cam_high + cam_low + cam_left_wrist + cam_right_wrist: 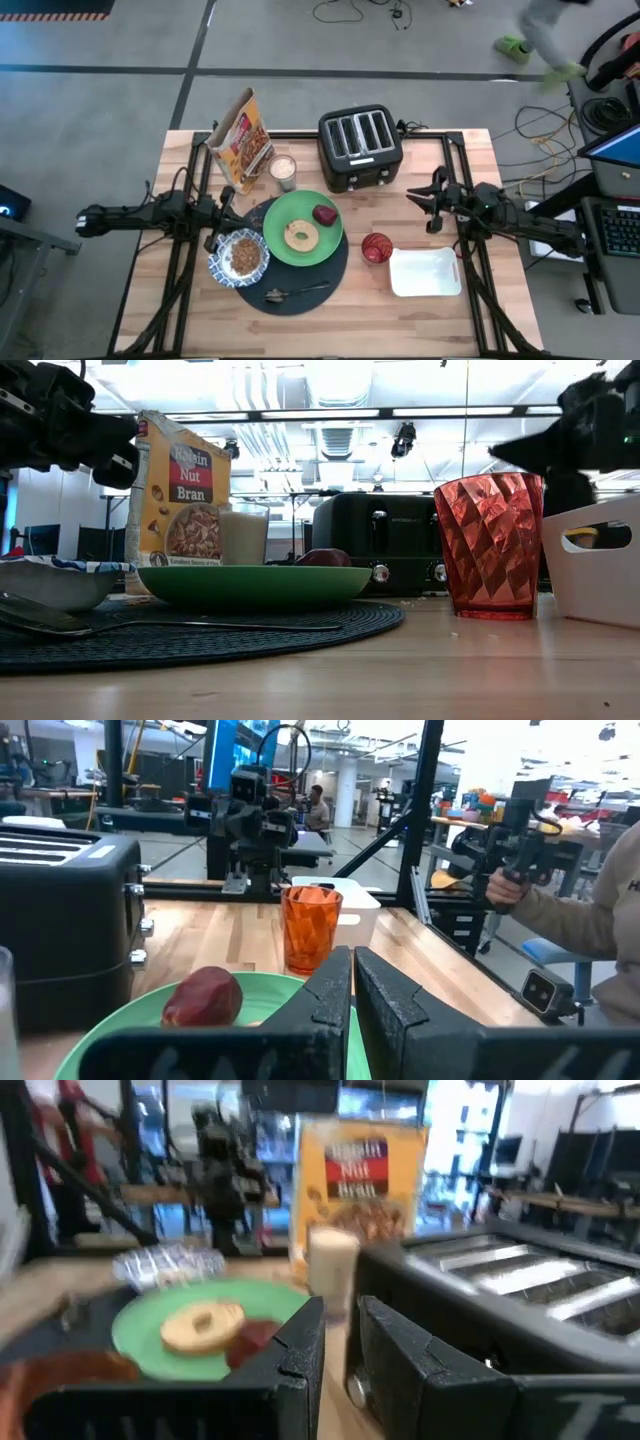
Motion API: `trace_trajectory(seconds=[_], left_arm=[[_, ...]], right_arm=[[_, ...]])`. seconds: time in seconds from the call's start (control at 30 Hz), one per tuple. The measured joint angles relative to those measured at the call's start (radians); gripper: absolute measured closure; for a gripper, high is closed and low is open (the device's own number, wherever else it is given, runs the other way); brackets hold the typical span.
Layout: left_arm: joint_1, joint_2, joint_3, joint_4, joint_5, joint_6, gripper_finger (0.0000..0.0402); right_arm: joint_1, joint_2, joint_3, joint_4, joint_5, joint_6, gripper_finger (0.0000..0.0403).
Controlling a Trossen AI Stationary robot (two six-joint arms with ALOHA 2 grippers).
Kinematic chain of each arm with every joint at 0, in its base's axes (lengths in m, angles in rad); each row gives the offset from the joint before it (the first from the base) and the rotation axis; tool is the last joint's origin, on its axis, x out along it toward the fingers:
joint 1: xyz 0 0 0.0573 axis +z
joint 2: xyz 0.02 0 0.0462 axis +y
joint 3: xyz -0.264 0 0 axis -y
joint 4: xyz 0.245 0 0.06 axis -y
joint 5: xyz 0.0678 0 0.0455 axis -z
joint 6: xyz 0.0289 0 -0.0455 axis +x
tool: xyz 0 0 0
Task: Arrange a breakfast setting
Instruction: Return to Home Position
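A round dark placemat [300,285] carries a green plate [330,245] with a bagel [300,236] and a dark red fruit [324,214] on it. A blue-and-white bowl [238,258] of cereal sits on the mat's left edge, and a metal spoon [296,293] lies on its near part. A small red cup [377,247] stands on the wood right of the mat. My left gripper [230,206] hovers shut, level, left of the plate. My right gripper [413,197] hovers right of the toaster, its fingers [300,1342] a narrow gap apart around nothing.
A black toaster [360,148], a cereal box [243,140] and a glass of milk [283,171] stand at the back. A white container [425,272] sits right of the cup. A person's arm [580,915] shows beyond the table's right side.
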Motion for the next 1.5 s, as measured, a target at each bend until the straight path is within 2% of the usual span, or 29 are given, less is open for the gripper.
trace_trajectory(seconds=[0.2,0.4,0.47,1.5], left_arm=[[0.0,0.003,0.0,-0.005,-0.025,0.007,0.0401],[0.0,0.022,0.0,-0.026,-0.227,-0.007,0.0401],[0.0,0.036,0.0,-0.022,-0.257,0.007,0.0401],[0.0,0.101,0.011,-0.024,-0.267,0.018,0.0401]], right_arm=[[-0.002,0.028,0.0,-0.056,0.056,0.0,0.0344],[-0.002,0.053,0.0,-0.054,0.127,-0.077,0.0344],[-0.002,0.06,0.0,-0.052,0.143,-0.105,0.0344],[-0.002,0.068,0.0,-0.052,0.15,-0.103,0.0344]])
